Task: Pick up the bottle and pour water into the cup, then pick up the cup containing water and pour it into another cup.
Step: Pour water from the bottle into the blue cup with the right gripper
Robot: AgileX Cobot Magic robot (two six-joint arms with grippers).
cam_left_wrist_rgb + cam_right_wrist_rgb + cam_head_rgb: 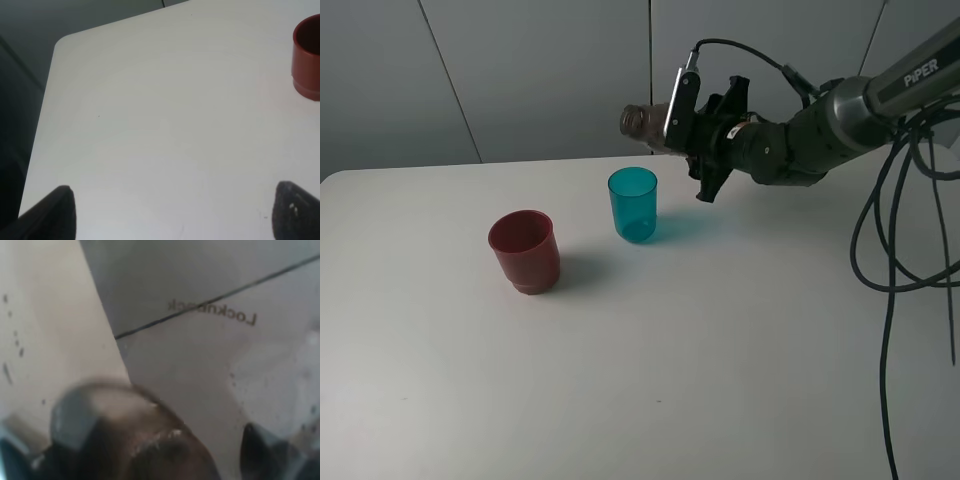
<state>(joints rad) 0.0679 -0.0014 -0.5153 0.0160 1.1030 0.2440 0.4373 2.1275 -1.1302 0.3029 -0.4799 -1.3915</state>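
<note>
Above the table (720, 380), my right fingers (702, 136) clench the bottle (642, 122), which lies tipped on its side in the air over the cup (633, 203). Another cup (524, 250) stands apart, nearer my left side. My left fingers (295, 212) are spread, grasping nothing.

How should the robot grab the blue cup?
Probably grip the blue cup around its round wall, midway up, coming in level from a side away from the red cup. It stands upright with an open top, so a side grip leaves the mouth free.
</note>
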